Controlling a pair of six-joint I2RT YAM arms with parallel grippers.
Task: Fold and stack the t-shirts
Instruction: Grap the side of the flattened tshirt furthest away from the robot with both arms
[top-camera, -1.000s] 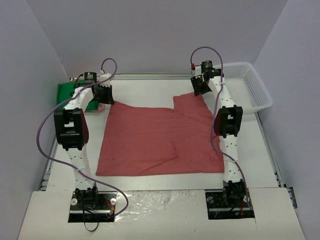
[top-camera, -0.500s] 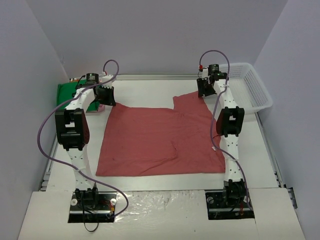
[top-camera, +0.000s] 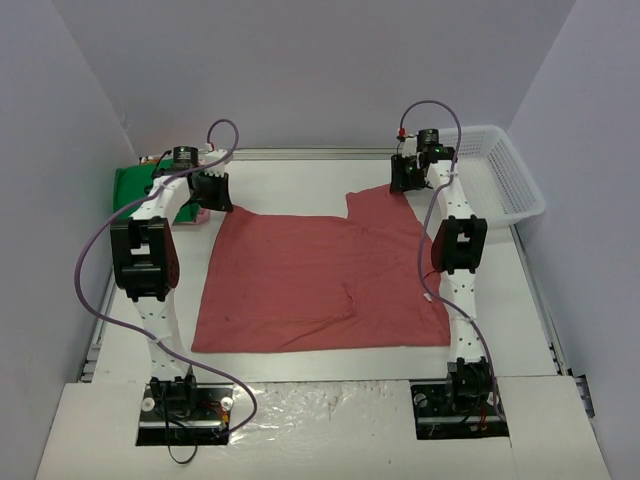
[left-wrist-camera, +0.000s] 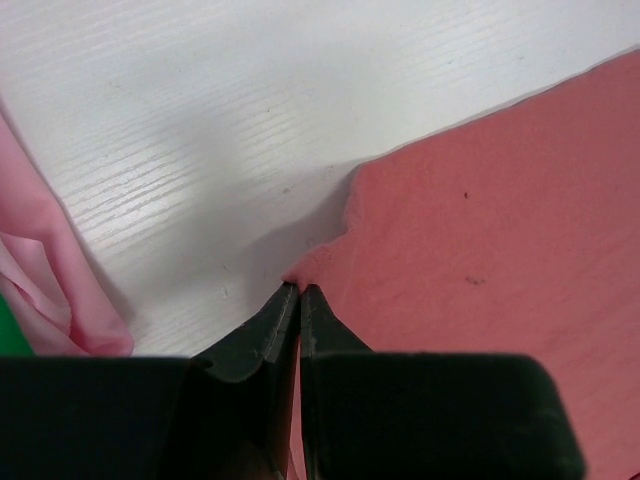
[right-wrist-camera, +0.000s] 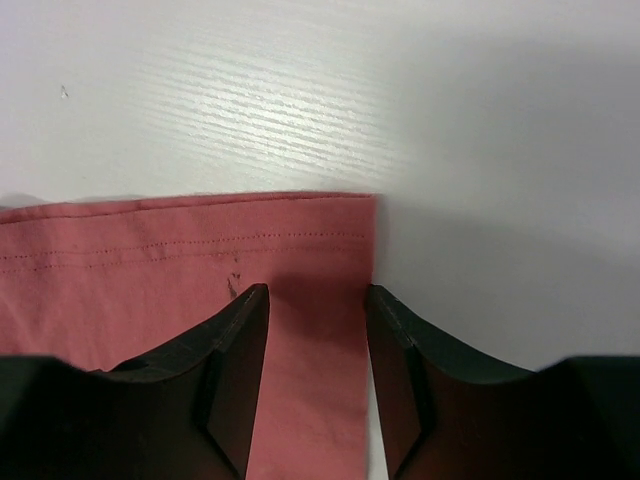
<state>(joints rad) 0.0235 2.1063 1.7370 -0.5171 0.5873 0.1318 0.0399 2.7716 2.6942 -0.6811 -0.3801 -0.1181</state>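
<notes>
On the middle of the table (top-camera: 290, 185) the dusty-red t-shirt (top-camera: 320, 275) lies spread flat. At its far corners, your left gripper (left-wrist-camera: 299, 288) pinches only the very tip, which may slip out on lifting; your right gripper (right-wrist-camera: 317, 292) straddles the edge, jaws half apart, gripping nothing.

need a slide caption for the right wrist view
Right tool, jaws open, poised over the hemmed corner of the dusty-red t-shirt on the white table.
</notes>
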